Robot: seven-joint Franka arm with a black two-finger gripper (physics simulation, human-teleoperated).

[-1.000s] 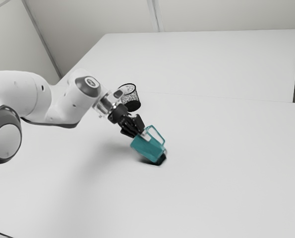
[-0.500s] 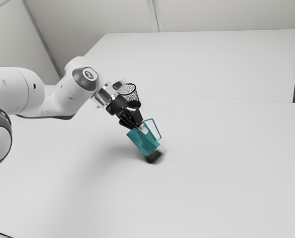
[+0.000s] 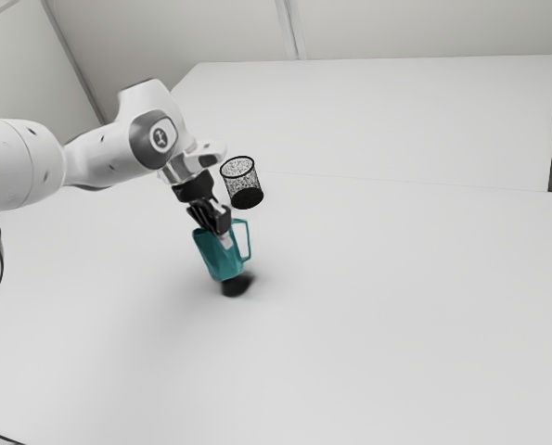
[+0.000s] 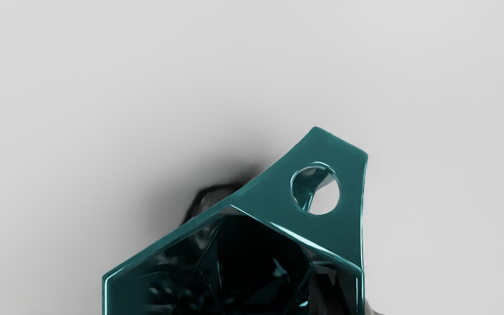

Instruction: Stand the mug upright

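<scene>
1 blk mesh cup (image 3: 241,176) (dark base) on white tbl (image 3: 396,324), pale wall (image 3: 192,32) beyond

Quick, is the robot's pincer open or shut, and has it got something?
Pincer: closed, holding the teal mug by its rim.

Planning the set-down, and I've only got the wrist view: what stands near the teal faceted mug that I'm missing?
Observer: A black wire-mesh cup, apart from the mug, above it and slightly toward the exterior view's right.
Operator: Mug's attitude, from outside?
Observer: Rim above base; its sides run roughly parallel to the mesh cup's in the exterior view. Can't tell whether the base touches the table.
Operator: Which way does the handle face?
Observer: The teal handle points toward the exterior view's right, away from the side the arm comes in from.
</scene>
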